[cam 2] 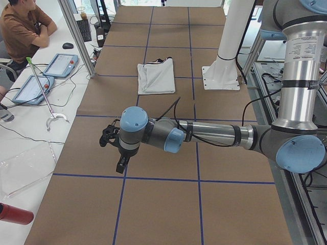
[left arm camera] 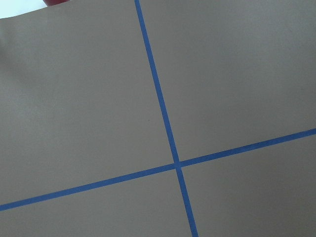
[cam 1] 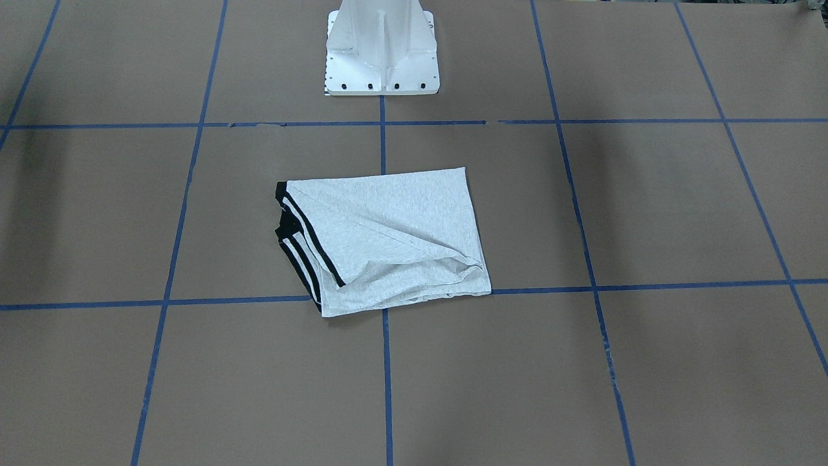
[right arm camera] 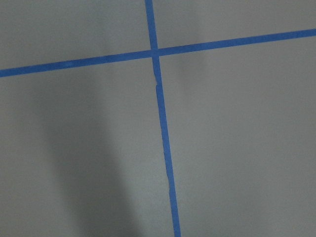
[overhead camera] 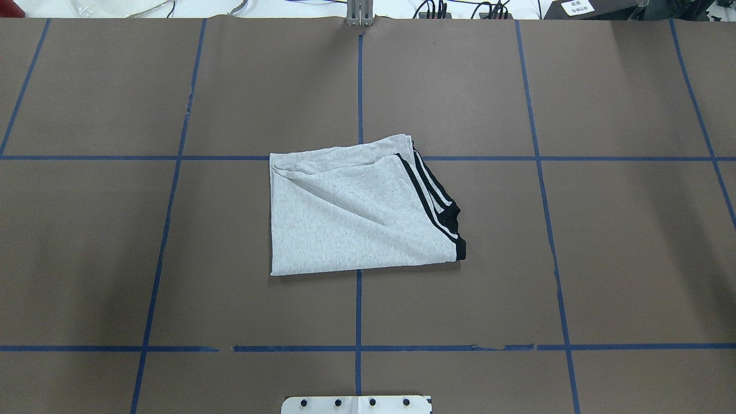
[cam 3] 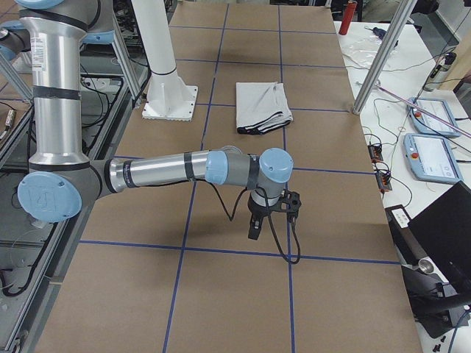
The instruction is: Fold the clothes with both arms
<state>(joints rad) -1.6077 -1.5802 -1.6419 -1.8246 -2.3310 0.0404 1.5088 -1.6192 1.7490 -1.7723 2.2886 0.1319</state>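
Note:
The grey T-shirt (cam 1: 381,239) lies folded in a rough rectangle at the table's middle, black stripes along one edge; its print is hidden. It also shows in the overhead view (overhead camera: 356,213), the left side view (cam 2: 156,76) and the right side view (cam 3: 263,107). My left gripper (cam 2: 113,150) hangs above bare table, far from the shirt toward the table's left end. My right gripper (cam 3: 272,215) hangs above bare table toward the right end. I cannot tell whether either is open or shut. Both wrist views show brown table and blue tape; the left one also shows a bit of a red object and a white surface.
The white pedestal base (cam 1: 383,58) stands behind the shirt. Blue tape lines (overhead camera: 357,345) grid the brown table. A seated operator (cam 2: 20,25), tablets (cam 2: 61,64) and a red bottle (cam 2: 15,214) are along the table's side opposite the base.

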